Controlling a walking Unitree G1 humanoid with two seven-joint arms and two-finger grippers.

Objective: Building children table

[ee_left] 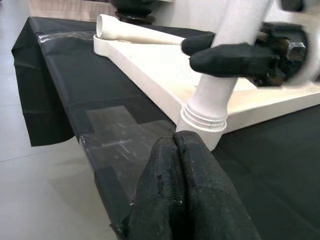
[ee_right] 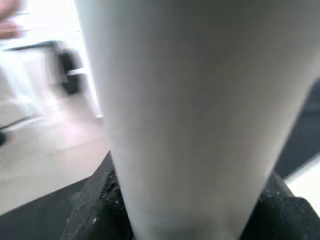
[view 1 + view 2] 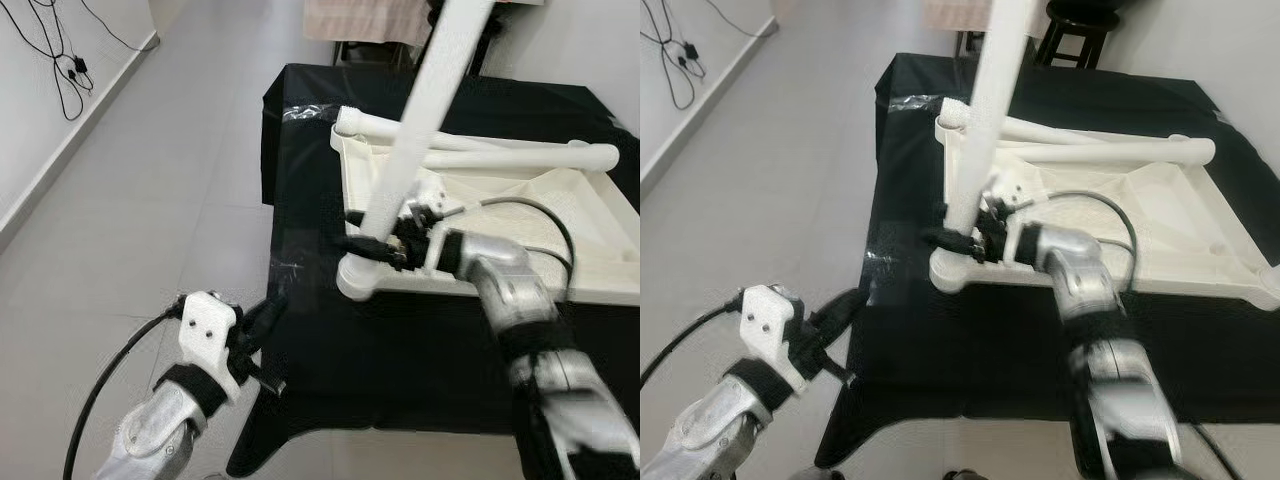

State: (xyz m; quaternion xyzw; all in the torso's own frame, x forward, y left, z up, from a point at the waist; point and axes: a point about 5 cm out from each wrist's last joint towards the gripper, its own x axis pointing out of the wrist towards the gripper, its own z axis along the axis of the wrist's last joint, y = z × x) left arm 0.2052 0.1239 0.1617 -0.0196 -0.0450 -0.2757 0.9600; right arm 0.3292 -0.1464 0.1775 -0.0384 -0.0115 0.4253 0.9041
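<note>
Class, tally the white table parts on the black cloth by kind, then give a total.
Tabletop: 1
Upright leg: 1
Loose legs lying on the tabletop: 2
Total: 4

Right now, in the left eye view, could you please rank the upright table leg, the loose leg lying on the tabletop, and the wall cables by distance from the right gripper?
1. Upright table leg, held by the right gripper.
2. Loose leg, lying behind it on the tabletop.
3. Wall cables, far left.
</note>
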